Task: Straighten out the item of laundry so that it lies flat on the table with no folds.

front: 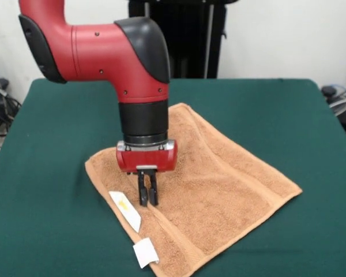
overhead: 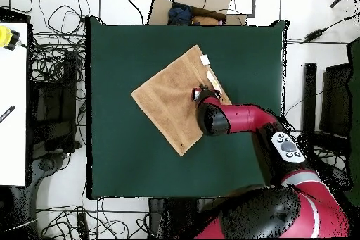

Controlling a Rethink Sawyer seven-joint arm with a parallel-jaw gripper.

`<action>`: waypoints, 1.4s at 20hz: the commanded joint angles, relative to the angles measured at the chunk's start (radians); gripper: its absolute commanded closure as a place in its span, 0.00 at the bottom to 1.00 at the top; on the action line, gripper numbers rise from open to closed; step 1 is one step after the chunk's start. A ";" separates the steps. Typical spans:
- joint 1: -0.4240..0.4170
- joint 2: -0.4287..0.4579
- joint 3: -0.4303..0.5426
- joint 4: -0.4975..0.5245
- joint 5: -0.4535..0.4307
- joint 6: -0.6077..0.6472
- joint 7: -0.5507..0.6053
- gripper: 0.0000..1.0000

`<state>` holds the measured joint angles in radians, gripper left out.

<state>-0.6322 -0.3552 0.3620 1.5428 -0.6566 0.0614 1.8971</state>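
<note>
The tan terry towel (front: 213, 190) lies spread as a diamond on the green table (front: 46, 219), nearly flat, with border bands along its edges. A long white label (front: 125, 210) lies on its near left edge, and a smaller white tag (front: 145, 252) sticks out at the near corner. My gripper (front: 148, 202) points down at a tilt with its black fingers close together. Its tips touch the towel just right of the long label. A pinched ridge of cloth shows between them. In the overhead view the towel (overhead: 169, 100) lies at the table's middle, and the arm's wrist (overhead: 209, 116) covers its right corner and the gripper.
The red arm comes in from the upper left of the front view and stands over the towel's left part. Cables and boxes (overhead: 193, 5) lie on the floor round the table (overhead: 126, 160). A white bench (overhead: 13, 103) stands at the overhead view's left.
</note>
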 commanded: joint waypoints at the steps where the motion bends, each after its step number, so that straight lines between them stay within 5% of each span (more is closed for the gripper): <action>1: -0.038 0.068 0.103 -0.133 -0.088 0.111 -0.149 1.00; 9: -0.142 0.155 0.275 -0.228 -0.129 0.256 -0.372 1.00; 18: -0.124 0.148 0.244 -0.218 -0.141 0.211 -0.318 1.00; 19: -0.121 0.148 0.240 -0.217 -0.137 0.209 -0.317 0.00; 28: -0.085 0.115 0.191 -0.195 -0.120 0.214 -0.265 0.00</action>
<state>-0.7567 -0.2751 0.5809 1.4118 -0.7081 0.2278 1.7033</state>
